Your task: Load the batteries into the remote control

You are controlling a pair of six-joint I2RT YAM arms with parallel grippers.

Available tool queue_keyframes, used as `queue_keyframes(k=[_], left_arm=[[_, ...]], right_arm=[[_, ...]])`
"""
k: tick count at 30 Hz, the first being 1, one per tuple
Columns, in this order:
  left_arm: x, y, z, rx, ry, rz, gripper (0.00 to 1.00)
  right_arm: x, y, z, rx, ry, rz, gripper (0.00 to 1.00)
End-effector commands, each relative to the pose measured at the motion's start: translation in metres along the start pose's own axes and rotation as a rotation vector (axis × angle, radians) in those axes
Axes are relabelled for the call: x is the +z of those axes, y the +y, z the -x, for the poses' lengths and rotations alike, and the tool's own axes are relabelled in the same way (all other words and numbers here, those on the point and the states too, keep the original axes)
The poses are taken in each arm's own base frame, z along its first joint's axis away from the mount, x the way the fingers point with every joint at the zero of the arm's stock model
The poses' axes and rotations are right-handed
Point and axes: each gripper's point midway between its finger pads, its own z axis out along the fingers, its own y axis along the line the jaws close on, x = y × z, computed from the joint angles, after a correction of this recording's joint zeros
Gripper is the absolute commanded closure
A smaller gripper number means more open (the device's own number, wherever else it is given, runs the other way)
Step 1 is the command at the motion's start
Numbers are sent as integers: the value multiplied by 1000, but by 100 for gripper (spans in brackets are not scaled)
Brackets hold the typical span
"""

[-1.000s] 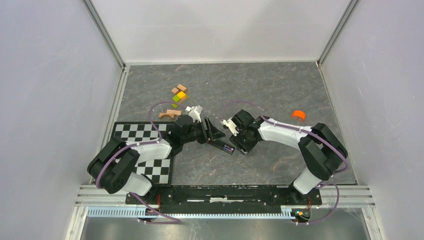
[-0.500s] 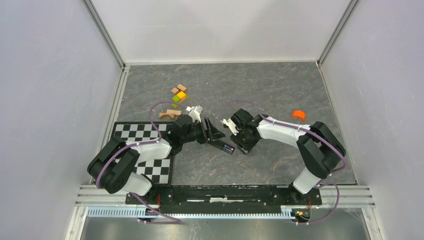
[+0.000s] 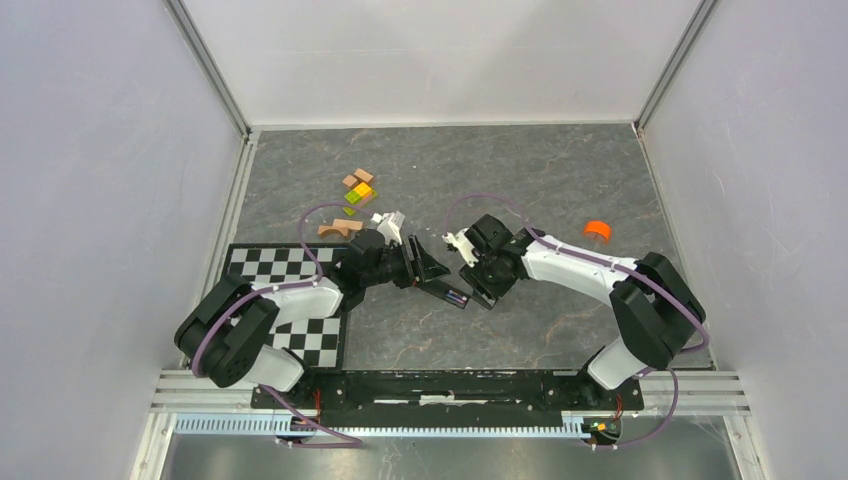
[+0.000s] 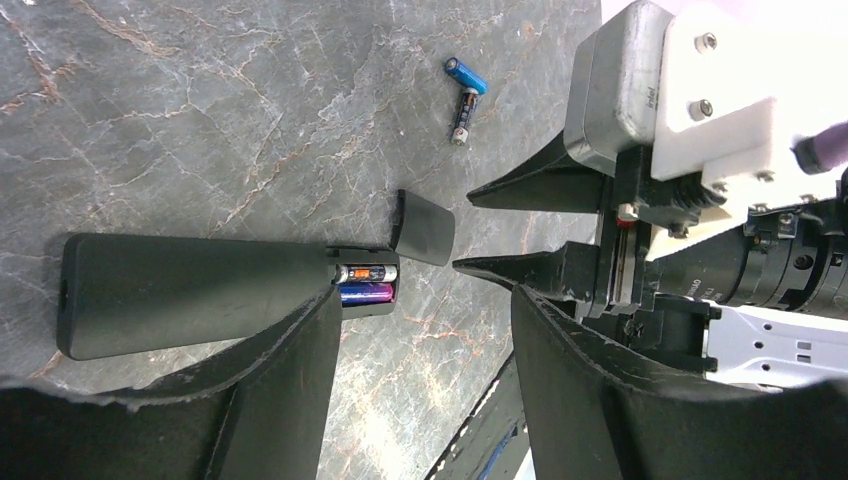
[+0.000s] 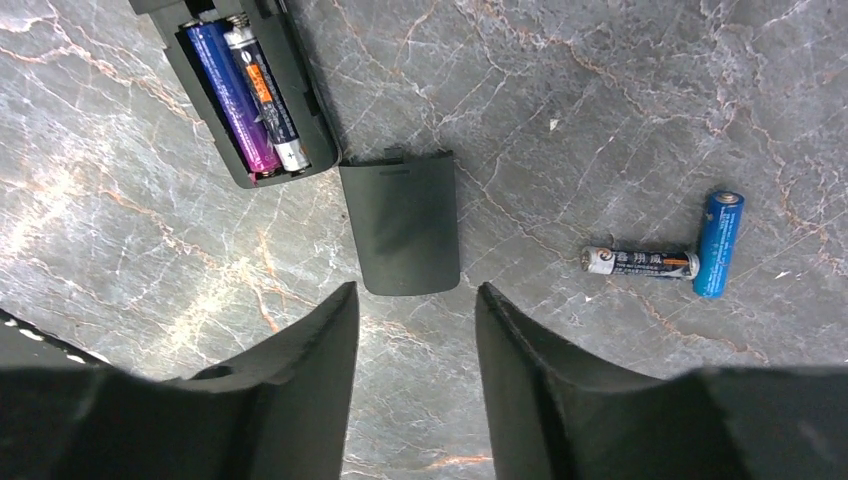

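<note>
A slim black remote control [image 4: 190, 290] lies on the stone table with its battery bay open at one end [image 5: 245, 95]. Two batteries sit in the bay, one purple-blue [image 5: 232, 100] and one black with orange [image 5: 265, 95]. The black cover [image 5: 402, 225] lies loose beside it. A blue battery [image 5: 718, 243] and a black one [image 5: 640, 262] rest further off. My left gripper [image 4: 428, 300] is open with nothing between its fingers, and one finger overlaps the remote's edge. My right gripper [image 5: 415, 295] is open just short of the cover, holding nothing.
An orange round cap [image 3: 597, 230] sits at the right of the table. Several wooden and coloured blocks [image 3: 355, 190] lie behind the left arm. A checkerboard mat [image 3: 285, 265] covers the near left. Both grippers meet closely mid-table [image 3: 455, 275].
The right gripper's jaws stand a little narrower and its wrist has edged slightly away from the left arm. The left arm, the remote and the loose batteries have not moved.
</note>
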Motion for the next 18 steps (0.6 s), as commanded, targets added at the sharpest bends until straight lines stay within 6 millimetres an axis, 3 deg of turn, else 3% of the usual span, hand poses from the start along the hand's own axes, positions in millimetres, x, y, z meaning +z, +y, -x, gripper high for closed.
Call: queue_keyframes(k=[1, 6, 10, 18], left_arm=[[-3, -12, 15, 67, -46, -27, 32], [-6, -11, 16, 71, -61, -19, 31], [-7, -9, 16, 74, -62, -14, 31], [-9, -8, 17, 74, -63, -12, 31]], right_arm=[[-1, -1, 8, -13, -31, -22, 45], [5, 1, 3, -25, 21, -22, 31], [10, 2, 4, -29, 13, -21, 28], [21, 6, 3, -32, 32, 5, 43]])
